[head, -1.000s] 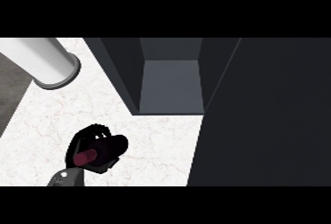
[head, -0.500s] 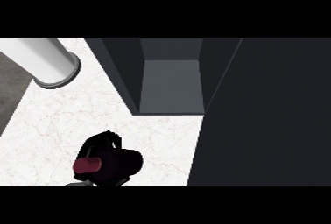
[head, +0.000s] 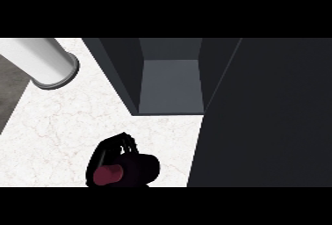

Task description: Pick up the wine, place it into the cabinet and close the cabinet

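Observation:
The wine bottle point(head: 141, 168) is dark with a reddish end point(head: 107, 175) and shows at the lower edge of the head view, left of the middle. My left hand point(head: 114, 147) is curled round it, with its black fingers over the bottle's far side. Part of the bottle's body is hidden by the hand. The dark cabinet point(head: 123, 70) stands open at the back, and its grey inside point(head: 170, 83) holds nothing. Its open door point(head: 272, 114) fills the right of the view, just right of the bottle. My right hand does not show.
A white cylinder with a grey rim point(head: 40, 61) lies at the upper left, over the counter's edge. The white marble counter point(head: 58, 123) stretches between it and the cabinet. A grey floor strip point(head: 9, 101) shows at the far left.
My left hand, holding the bottle, has moved right toward the cabinet door's edge. The grey forearm has dropped out of view.

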Controlling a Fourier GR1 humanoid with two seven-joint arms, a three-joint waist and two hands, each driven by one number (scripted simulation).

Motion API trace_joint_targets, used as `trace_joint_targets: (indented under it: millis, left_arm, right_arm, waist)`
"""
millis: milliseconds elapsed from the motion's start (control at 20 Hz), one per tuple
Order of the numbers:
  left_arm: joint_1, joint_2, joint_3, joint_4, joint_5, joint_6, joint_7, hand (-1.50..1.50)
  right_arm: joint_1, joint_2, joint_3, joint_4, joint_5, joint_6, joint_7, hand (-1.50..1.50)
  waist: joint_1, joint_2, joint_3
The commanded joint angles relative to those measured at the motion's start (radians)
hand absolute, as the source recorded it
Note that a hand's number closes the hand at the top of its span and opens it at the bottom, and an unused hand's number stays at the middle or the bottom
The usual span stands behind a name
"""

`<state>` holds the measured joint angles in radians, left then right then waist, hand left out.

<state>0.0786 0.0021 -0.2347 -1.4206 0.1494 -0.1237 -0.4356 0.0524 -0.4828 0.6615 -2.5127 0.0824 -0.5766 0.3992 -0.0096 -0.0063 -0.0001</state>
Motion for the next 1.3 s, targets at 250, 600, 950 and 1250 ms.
trace_joint_targets:
  millis: [250, 600, 950, 1250]
  left_arm:
    - [-0.072, -0.002, -0.097, -0.061, -0.032, 0.269, 0.048, 1.50]
    - [-0.265, -0.002, -0.035, 0.062, -0.061, 0.330, 0.114, 1.50]
    - [-0.413, -0.002, -0.024, 0.167, -0.058, 0.375, 0.157, 1.50]
    - [-0.503, -0.002, 0.010, 0.341, -0.012, 0.361, 0.095, 1.50]
  right_arm:
    - [0.065, -0.023, 0.010, -0.196, 0.048, -0.012, 0.070, -1.50]
    - [0.119, -0.068, -0.002, -0.230, 0.009, 0.005, 0.015, -1.50]
    - [0.154, -0.069, -0.008, -0.205, -0.030, 0.018, -0.062, -1.50]
    - [0.222, -0.098, -0.033, -0.198, -0.082, 0.063, -0.132, -1.50]
  waist:
    - [-0.003, 0.001, -0.001]
    - [-0.018, 0.003, 0.000]
    - [-0.023, 0.004, 0.000]
    - [-0.022, 0.006, 0.001]
